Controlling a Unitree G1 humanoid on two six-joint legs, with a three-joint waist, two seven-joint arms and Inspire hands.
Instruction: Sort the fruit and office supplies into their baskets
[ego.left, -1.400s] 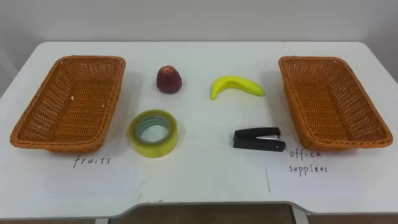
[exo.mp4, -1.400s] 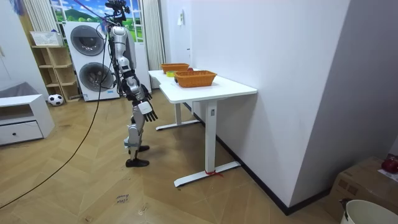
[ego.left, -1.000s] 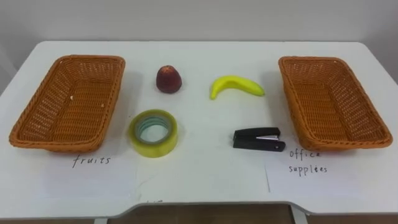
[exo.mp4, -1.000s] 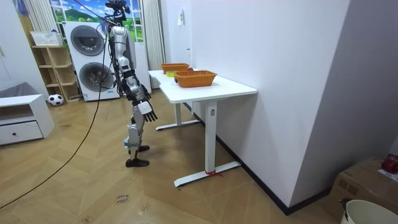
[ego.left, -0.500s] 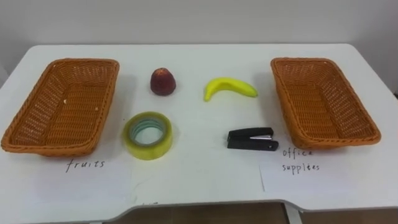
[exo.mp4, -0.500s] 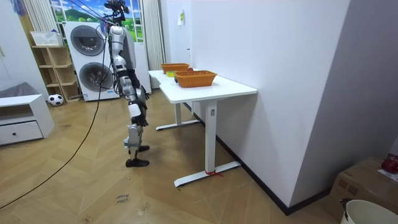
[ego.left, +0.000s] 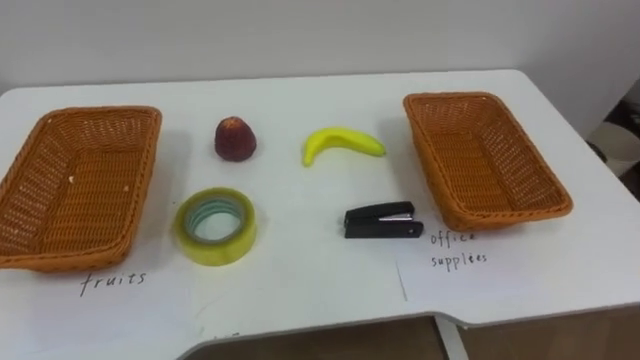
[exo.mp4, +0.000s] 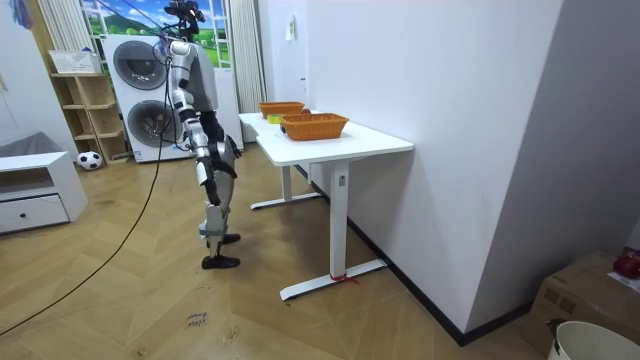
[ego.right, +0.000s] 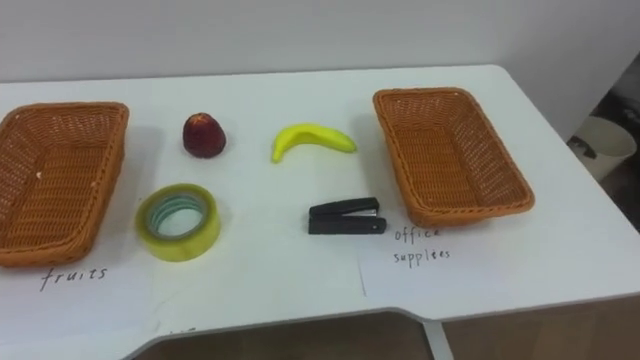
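Note:
On the white table (ego.left: 300, 280) lie a dark red fruit (ego.left: 234, 138), a yellow banana (ego.left: 342, 144), a roll of yellow tape (ego.left: 190, 238) and a black stapler (ego.left: 382, 221). An empty wicker basket (ego.left: 148, 170) stands at the left above a handwritten "fruits" label (ego.left: 112, 280). A second empty wicker basket (ego.left: 422, 160) stands at the right by an "office supplies" label (ego.left: 458, 248). In the room view I stand at the table's long side, and my right hand (exo.mp4: 217, 168) hangs close to my hip.
A wall runs directly behind the table. The table's front edge (ego.left: 330, 325) curves inward before me. A pale bin (ego.right: 605, 140) stands on the floor past the right end. Washing machines (exo.mp4: 140, 95) and a shelf stand behind me in the room view.
The eye view has swung to the right, so everything sits further left in it; the things on the table lie where they were. In the room view my right arm has drawn back to my body.

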